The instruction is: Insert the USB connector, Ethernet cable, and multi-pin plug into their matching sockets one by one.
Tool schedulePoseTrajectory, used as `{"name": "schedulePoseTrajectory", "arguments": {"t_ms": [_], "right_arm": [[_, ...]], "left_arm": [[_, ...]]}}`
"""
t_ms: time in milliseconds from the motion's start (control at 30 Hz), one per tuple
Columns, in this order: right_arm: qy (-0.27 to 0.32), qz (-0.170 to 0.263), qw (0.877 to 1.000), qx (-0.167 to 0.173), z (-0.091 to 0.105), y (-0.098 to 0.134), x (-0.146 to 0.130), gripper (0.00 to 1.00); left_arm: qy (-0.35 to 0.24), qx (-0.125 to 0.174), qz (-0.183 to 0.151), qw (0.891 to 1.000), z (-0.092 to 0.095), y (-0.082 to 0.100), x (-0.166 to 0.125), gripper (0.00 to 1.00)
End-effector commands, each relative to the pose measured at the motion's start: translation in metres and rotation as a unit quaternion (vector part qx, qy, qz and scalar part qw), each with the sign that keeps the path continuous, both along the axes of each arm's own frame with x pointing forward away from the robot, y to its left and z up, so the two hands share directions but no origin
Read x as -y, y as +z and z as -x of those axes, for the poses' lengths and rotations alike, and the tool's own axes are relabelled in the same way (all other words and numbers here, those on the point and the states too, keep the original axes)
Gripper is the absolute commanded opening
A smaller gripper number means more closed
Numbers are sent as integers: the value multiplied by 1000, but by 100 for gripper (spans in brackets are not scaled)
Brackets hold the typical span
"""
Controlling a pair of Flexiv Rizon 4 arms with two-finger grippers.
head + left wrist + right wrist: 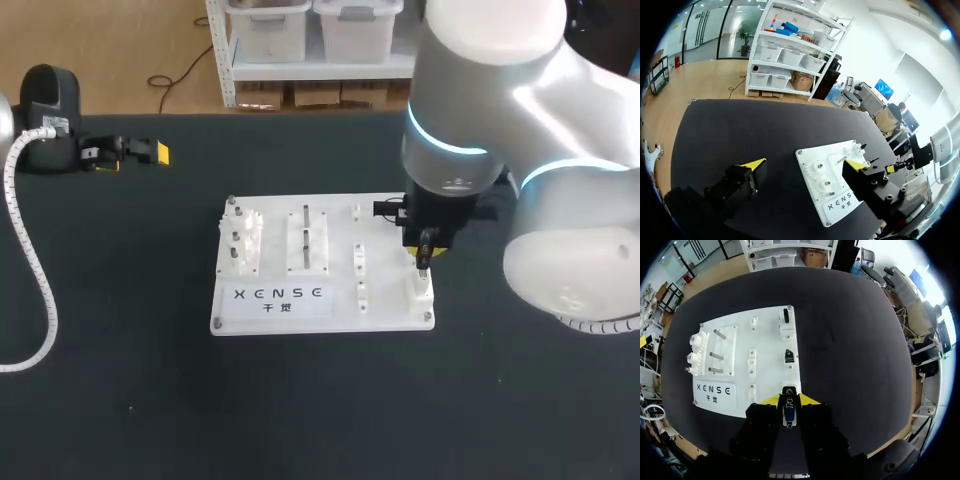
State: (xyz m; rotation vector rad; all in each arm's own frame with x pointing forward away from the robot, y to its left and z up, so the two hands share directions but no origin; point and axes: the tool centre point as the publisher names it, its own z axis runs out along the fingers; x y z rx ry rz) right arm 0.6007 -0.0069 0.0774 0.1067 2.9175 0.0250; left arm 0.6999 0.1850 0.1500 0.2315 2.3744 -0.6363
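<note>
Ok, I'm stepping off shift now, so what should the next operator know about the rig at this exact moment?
Right gripper: shut on the USB connector, at the socket block by a corner of the board; whether it is seated cannot be told.
Left gripper: open, empty, away from the board.
Dark pieces sit in two blocks farther along; plugs or bare sockets, unclear.
Left to do: confirm USB, then Ethernet and multi-pin.
</note>
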Motion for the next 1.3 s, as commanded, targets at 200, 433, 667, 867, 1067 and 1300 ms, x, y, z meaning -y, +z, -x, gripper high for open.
{"name": "schedulePoseTrajectory", "arguments": {"t_ms": [200, 433, 667, 867, 1067, 1300], "right_arm": [[-4, 6, 1000, -2, -1, -9, 1, 0], [-3, 10, 1000, -6, 0, -12, 1, 0], [-1, 11, 1000, -7, 1, -12, 1, 0], [0, 13, 1000, -8, 2, -14, 2, 0], [2, 12, 1000, -7, 4, -12, 3, 0], [2, 15, 1000, -8, 6, -15, 4, 0]], "left_arm": [[0, 0, 0, 1000, 0, 0, 0, 100], [0, 0, 0, 1000, 0, 0, 0, 100], [0, 0, 0, 1000, 0, 0, 0, 100], [0, 0, 0, 1000, 0, 0, 0, 100], [0, 0, 0, 1000, 0, 0, 0, 100], [0, 0, 0, 1000, 0, 0, 0, 100]]}}
